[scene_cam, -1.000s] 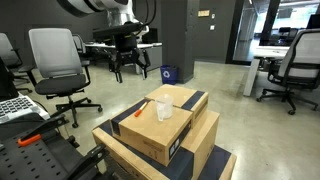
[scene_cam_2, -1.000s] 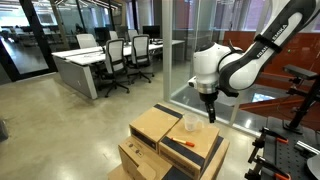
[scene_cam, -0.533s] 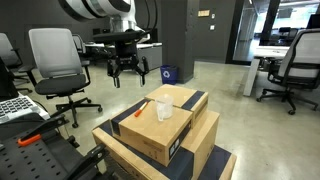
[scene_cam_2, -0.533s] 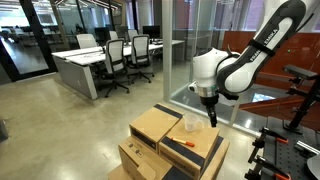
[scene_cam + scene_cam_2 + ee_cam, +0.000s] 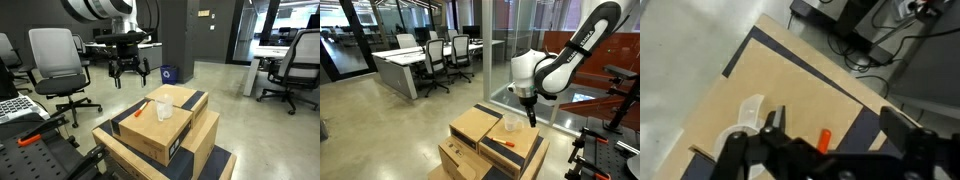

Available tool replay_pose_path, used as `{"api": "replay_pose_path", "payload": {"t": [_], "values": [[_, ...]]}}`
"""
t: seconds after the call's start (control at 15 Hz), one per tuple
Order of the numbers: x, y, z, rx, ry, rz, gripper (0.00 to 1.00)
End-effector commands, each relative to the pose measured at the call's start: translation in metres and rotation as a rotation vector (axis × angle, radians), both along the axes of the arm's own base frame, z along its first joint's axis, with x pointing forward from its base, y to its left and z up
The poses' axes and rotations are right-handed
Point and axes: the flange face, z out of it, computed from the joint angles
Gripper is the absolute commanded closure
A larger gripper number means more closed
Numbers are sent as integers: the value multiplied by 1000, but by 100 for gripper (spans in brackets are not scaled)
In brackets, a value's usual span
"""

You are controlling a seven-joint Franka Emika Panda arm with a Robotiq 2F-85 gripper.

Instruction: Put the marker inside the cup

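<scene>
Tool (image 5: pixel 130 76) wide open, empty, above box (image 5: pixel 770 80). Marker (image 5: pixel 824 139) lies flat near cup (image 5: pixel 748 115). Risk: misaligned descent tips the light cup, or pinch rolls marker away.

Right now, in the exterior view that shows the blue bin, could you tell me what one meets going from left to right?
From the left: grey office chair → marker → cup → office chair by the white desk.
</scene>
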Motion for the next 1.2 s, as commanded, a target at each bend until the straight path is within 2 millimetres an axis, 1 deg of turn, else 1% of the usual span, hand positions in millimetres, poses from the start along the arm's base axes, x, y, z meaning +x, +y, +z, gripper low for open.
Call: {"api": "replay_pose_path", "payload": {"t": [0.0, 0.6, 0.87, 1.13], "values": [[0, 0, 0, 0, 1, 0, 0], [3, 3, -1, -10, -3, 5, 0], [12, 5, -6, -36, -15, 31, 0], [30, 0, -12, -75, -58, 8, 0]]}}
